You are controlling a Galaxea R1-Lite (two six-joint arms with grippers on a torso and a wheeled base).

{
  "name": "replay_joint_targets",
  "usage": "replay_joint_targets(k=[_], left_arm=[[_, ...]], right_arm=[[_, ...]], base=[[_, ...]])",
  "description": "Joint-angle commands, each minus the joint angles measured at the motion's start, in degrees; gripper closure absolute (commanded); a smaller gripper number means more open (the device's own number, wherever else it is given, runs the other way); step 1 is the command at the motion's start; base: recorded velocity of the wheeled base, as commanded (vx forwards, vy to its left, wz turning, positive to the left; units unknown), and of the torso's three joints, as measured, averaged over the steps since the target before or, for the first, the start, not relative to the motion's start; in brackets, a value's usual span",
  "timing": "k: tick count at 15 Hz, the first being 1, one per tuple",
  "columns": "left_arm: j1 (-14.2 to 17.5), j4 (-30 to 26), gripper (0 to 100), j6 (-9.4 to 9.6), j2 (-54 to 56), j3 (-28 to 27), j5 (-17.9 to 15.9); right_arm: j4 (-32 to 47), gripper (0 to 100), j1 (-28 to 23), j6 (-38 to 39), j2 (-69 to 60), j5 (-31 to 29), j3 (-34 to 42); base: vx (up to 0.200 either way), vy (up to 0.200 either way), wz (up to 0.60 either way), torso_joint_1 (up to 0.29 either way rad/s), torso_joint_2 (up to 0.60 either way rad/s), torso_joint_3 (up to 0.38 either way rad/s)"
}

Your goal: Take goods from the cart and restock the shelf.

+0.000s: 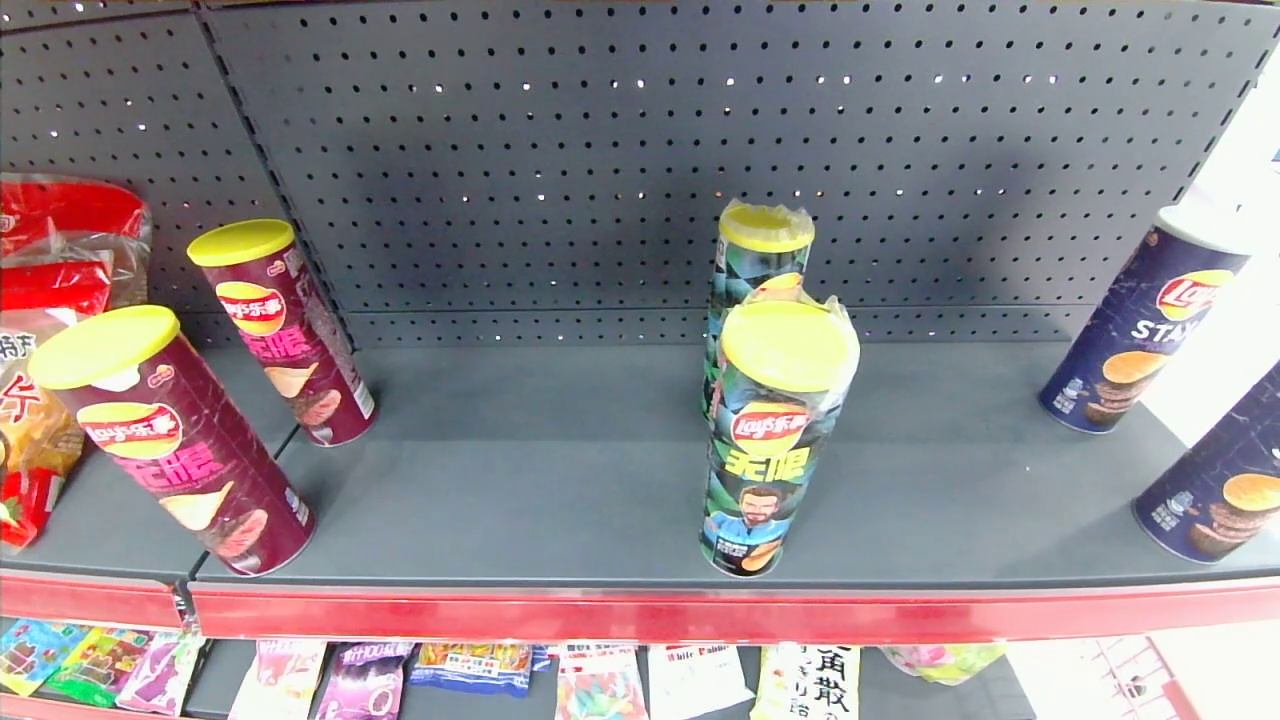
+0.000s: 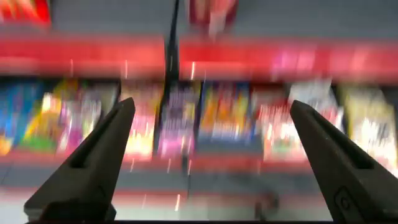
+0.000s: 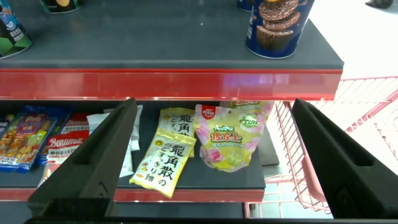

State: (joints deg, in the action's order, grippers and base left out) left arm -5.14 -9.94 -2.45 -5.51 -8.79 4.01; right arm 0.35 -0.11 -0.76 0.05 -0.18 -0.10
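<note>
Left gripper [image 2: 211, 104] and right gripper [image 3: 214, 104]: my fingers spread wide, empty, facing the grey metal shelf [image 1: 560, 470] with its red front lip. Green cardboard chip can with yellow plastic lid [image 1: 775, 440] stands at mid-shelf, its twin [image 1: 760, 265] just behind. Red wire cart [image 3: 292, 149] sits below the shelf's right end.

Grey shelf [image 1: 560, 480] w/ chip cans [image 1: 775, 440] — upright

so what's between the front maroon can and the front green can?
Head view: only bare grey shelf between the front maroon can and the front green can.
</note>
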Motion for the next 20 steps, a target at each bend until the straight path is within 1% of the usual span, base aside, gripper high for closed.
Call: replay_joint_targets(k=[1,2,4,5,6,7,8,12,13,14,15,20], left_arm=[[0.1,10.5,0,-0.19,0.3,8.8,-3.6],[0.1,9.8,0,-0.1,0.3,8.6,-2.9],[0.1,10.0,0,0.08,0.3,8.6,-2.9],[0.1,10.0,0,0.6,0.3,8.6,-3.0],[0.1,10.0,0,2.27,0.3,8.7,-3.1],[0.1,10.0,0,2.36,0.3,8.7,-3.6],[0.1,10.0,0,2.27,0.3,8.7,-5.0],[0.1,9.9,0,2.19,0.3,8.7,-5.2],[0.1,9.9,0,1.92,0.3,8.7,-4.7],[0.1,10.0,0,1.92,0.3,8.7,-3.3],[0.1,10.0,0,2.01,0.3,8.7,-2.9],[0.1,10.0,0,2.19,0.3,8.7,-3.0]], right_arm=[[0.0,0,0.0,0.0,0.0,0.0,0.0],[0.0,0,0.0,0.0,0.0,0.0,0.0],[0.0,0,0.0,0.0,0.0,0.0,0.0],[0.0,0,0.0,0.0,0.0,0.0,0.0],[0.0,0,0.0,0.1,0.0,0.0,0.0],[0.0,0,0.0,0.1,0.0,0.0,0.0],[0.0,0,0.0,0.1,0.0,0.0,0.0],[0.0,0,0.0,0.1,0.0,0.0,0.0],[0.0,0,0.0,0.2,0.0,0.0,0.0],[0.0,0,0.0,0.4,0.0,-0.1,0.0],[0.0,0,0.0,0.4,0.0,-0.1,0.0],[0.0,0,0.0,0.5,0.0,0.0,0.0]], base=[[0.0,0.0,0.0,0.0,0.0,0.0],[0.0,0.0,0.0,0.0,0.0,0.0],[0.0,0.0,0.0,0.0,0.0,0.0],[0.0,0.0,0.0,0.0,0.0,0.0],[0.0,0.0,0.0,0.0,0.0,0.0],[0.0,0.0,0.0,0.0,0.0,0.0],[0.0,0.0,0.0,0.0,0.0,0.0],[0.0,0.0,0.0,0.0,0.0,0.0],[0.0,0.0,0.0,0.0,0.0,0.0],[0.0,0.0,0.0,0.0,0.0,0.0],[0.0,0.0,0.0,0.0,0.0,0.0],[0.0,0.0,0.0,0.0,0.0,0.0]])
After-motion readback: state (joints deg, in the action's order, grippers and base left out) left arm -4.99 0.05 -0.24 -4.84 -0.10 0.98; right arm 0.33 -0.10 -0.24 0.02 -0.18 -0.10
